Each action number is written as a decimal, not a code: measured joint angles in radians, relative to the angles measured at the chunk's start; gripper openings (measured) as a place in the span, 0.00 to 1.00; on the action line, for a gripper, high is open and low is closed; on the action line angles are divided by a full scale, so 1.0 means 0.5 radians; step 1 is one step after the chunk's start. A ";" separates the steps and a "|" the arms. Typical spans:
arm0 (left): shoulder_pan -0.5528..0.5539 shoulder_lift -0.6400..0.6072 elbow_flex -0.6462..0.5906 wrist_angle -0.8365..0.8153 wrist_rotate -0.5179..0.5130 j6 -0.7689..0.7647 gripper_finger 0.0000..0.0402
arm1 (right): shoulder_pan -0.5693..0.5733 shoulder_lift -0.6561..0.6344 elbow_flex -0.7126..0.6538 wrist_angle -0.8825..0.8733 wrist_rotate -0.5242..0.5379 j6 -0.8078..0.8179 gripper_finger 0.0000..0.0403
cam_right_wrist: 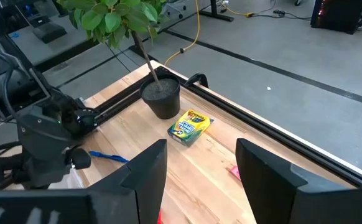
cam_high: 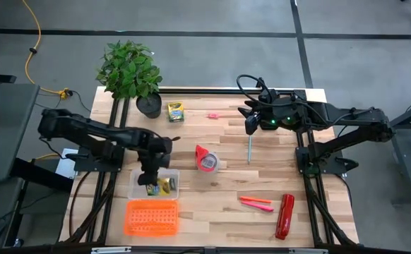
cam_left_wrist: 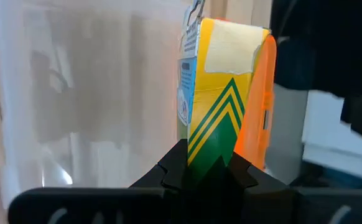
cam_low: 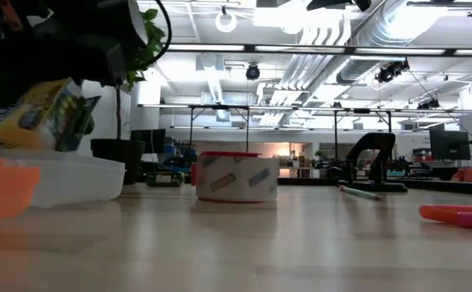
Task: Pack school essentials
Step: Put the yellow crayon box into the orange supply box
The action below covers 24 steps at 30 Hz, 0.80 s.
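Left pincer (cam_high: 151,178), lower left, gripped a crayon box (cam_left_wrist: 221,106) over the clear bin (cam_high: 136,185); releasing tilted, it could lodge against the wall. Right pincer (cam_high: 251,124) hung open.

Wooden table (cam_high: 227,176) with plant pot (cam_high: 149,106), crayon box (cam_high: 175,111), tape roll (cam_high: 207,159), pencil (cam_high: 248,149), markers (cam_high: 256,203), stapler (cam_high: 284,216), clear bin (cam_high: 136,185), orange tray (cam_high: 151,216).

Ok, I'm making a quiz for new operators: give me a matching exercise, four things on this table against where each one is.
Things:
1. crayon box
2. tape roll
3. stapler
4. orange lid

Places:
A. near the table's middle
B. beside the plant pot
C. at the near edge, just below the clear bin
D. near the right corner, by the markers

Pairs: 1-B, 2-A, 3-D, 4-C
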 joint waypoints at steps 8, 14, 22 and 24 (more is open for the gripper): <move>-0.031 0.166 0.011 0.051 -0.071 0.076 0.10 | 0.000 0.000 0.000 0.001 0.000 0.001 0.46; -0.033 0.239 0.011 0.054 -0.063 0.057 0.10 | 0.000 0.000 0.000 0.001 0.001 0.000 0.46; -0.032 0.253 0.010 0.101 -0.062 0.055 0.12 | -0.001 0.000 0.000 0.001 0.014 -0.001 0.46; -0.032 0.253 0.010 0.111 -0.062 0.053 0.15 | 0.000 0.000 0.000 0.001 0.015 -0.004 0.46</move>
